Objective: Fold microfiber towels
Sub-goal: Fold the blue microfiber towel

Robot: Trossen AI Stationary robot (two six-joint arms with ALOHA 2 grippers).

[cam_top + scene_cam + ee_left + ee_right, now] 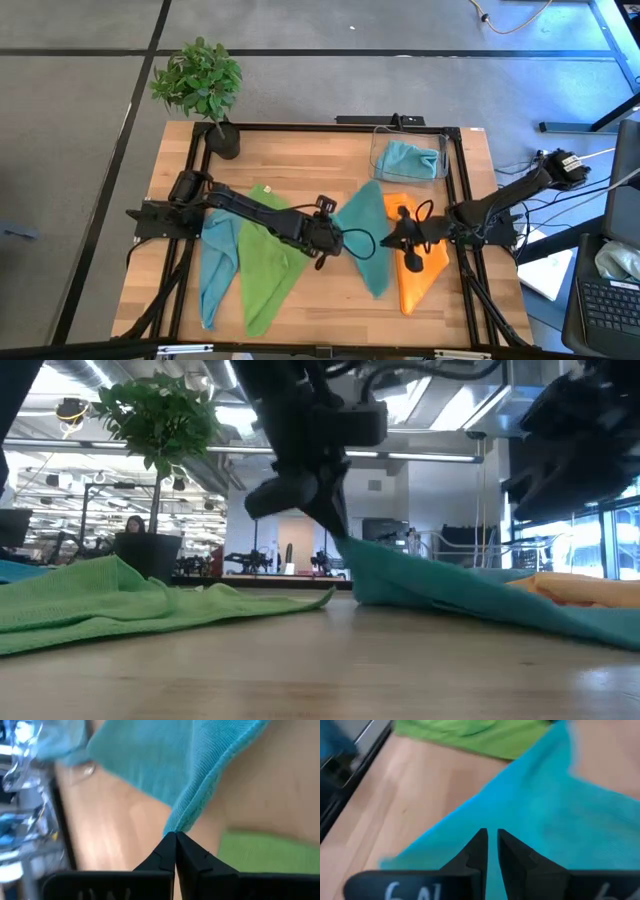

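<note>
Four microfiber towels lie side by side on the wooden table: light blue (215, 262), lime green (265, 270), teal (368, 235) and orange (418, 278). A further light blue one sits in the clear bin (378, 150) at the far right. My left gripper (333, 243) is shut on the teal towel's left side, between the green and the teal cloth. My right gripper (392, 240) hovers over the teal towel's right part, beside the orange one. A narrow gap shows between its fingers (492, 837), with nothing seen in it. My left gripper pinches a point on the teal towel's hemmed left edge (178, 822) between its two fingertips. The fingers slant down from the table's left. That point is raised off the table (345, 545), and the cloth slopes down from it to the part that lies flat (480, 595).
A potted plant (200, 85) stands at the table's far left corner. A black frame rail (300, 128) runs along the far edge and down the table's sides. Bare wood lies along the near edge (320, 670) and at the far middle (300, 160).
</note>
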